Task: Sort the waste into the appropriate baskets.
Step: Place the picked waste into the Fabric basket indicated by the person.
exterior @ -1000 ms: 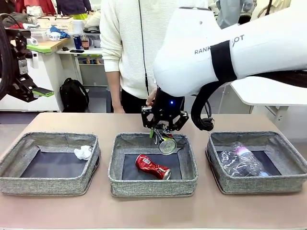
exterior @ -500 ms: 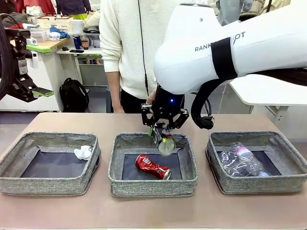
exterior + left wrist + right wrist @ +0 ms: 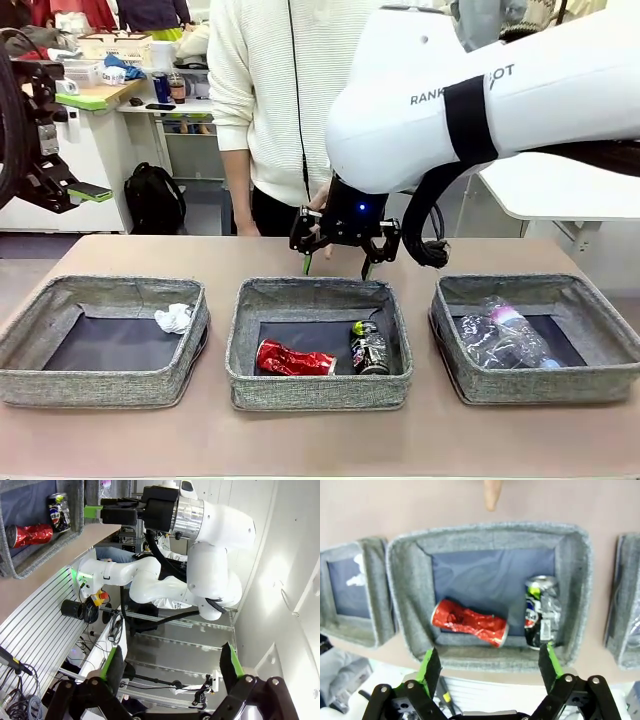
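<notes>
**Both cans lie in the middle basket, straight below your spread right claw**

Your right gripper (image 3: 338,262) hangs over the far wall of the middle basket (image 3: 318,388) with its green-padded fingers (image 3: 429,667) spread wide and nothing between them. Looking down from its wrist, the dark can (image 3: 541,611) lies just beyond the right-hand finger and the red can (image 3: 469,622) sits between the two fingers, lower in the basket than the claw by a clear gap. The dark can's long axis runs from the near wall toward the far one; the red can lies crosswise, roughly parallel to the near wall, its end just beside the dark can. I cannot tell whether they touch.

Your left gripper (image 3: 172,672) is parked high and off to the left, well apart from every basket, fingers likewise spread and empty. So the right arm is by far the nearer to anything on the table.

The tissue wad (image 3: 174,317) rests against the right wall of the left basket (image 3: 100,385). The clear bottle (image 3: 508,335) lies in the right basket (image 3: 535,383); the crinkled plastic with it looks like the bag, but bottle and bag blur together and I cannot separate them.

Judging from this, every item is already binned, so you likely need only lift the right arm clear. Mind the person's fingertip (image 3: 492,492) just past the far wall. The big white arm also hides the person's hand and part of the table behind it.
</notes>
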### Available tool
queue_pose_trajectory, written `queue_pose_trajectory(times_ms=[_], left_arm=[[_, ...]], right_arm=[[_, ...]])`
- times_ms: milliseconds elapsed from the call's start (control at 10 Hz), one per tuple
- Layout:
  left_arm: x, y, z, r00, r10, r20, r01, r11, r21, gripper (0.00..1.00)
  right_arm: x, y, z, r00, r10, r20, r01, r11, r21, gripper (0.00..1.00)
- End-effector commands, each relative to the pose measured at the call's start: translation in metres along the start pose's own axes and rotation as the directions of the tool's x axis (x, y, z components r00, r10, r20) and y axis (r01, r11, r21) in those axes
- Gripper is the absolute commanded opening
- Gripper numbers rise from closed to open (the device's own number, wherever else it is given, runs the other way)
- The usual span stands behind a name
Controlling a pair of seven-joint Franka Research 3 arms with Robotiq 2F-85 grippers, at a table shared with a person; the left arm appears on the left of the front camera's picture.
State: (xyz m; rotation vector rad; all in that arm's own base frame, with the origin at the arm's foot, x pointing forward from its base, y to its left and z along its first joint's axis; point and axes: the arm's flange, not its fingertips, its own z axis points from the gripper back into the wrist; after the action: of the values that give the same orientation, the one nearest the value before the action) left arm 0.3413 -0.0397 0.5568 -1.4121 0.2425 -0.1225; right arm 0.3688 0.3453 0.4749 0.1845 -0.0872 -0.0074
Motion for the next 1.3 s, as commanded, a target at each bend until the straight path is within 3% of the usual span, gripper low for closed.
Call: queue_pose_trajectory(times_ms=[0, 300, 400, 600, 700, 900, 1100, 1200], left_arm=[[-0.002, -0.003, -0.001, 1.000, -0.004, -0.003, 0.004, 1.000, -0.019, 1.00], [-0.002, -0.003, -0.001, 1.000, -0.004, -0.003, 0.004, 1.000, -0.019, 1.00], [-0.002, -0.003, -0.001, 1.000, -0.004, -0.003, 0.004, 1.000, -0.019, 1.00], [-0.002, -0.003, -0.001, 1.000, -0.004, -0.003, 0.004, 1.000, -0.019, 1.00], [-0.002, -0.003, -0.001, 1.000, -0.004, -0.003, 0.004, 1.000, -0.019, 1.00], [-0.002, -0.003, -0.001, 1.000, -0.004, -0.003, 0.004, 1.000, -0.019, 1.00], [-0.002, -0.003, -0.001, 1.000, -0.004, -0.003, 0.004, 1.000, -0.019, 1.00], [-0.002, -0.003, -0.001, 1.000, -0.004, -0.003, 0.004, 1.000, -0.019, 1.00]], right_arm=[[-0.004, -0.004, 0.004, 0.999, -0.031, -0.009, 0.031, 0.999, 0.027, 1.00], [-0.010, 0.000, 0.024, 0.999, -0.024, -0.045, 0.029, 0.993, 0.116, 1.00], [-0.016, 0.000, 0.050, 0.996, -0.006, -0.092, 0.030, 0.965, 0.262, 1.00], [-0.043, -0.016, 0.119, 0.985, 0.025, -0.169, 0.066, 0.855, 0.514, 1.00], [-0.057, -0.029, 0.142, 0.979, 0.064, -0.191, 0.064, 0.800, 0.596, 1.00], [-0.077, -0.071, 0.159, 0.973, -0.035, -0.226, 0.169, 0.774, 0.610, 1.00], [-0.072, -0.141, 0.147, 0.952, -0.051, -0.301, 0.263, 0.639, 0.723, 1.00], [-0.069, -0.173, 0.134, 0.952, -0.046, -0.302, 0.279, 0.535, 0.798, 1.00]])
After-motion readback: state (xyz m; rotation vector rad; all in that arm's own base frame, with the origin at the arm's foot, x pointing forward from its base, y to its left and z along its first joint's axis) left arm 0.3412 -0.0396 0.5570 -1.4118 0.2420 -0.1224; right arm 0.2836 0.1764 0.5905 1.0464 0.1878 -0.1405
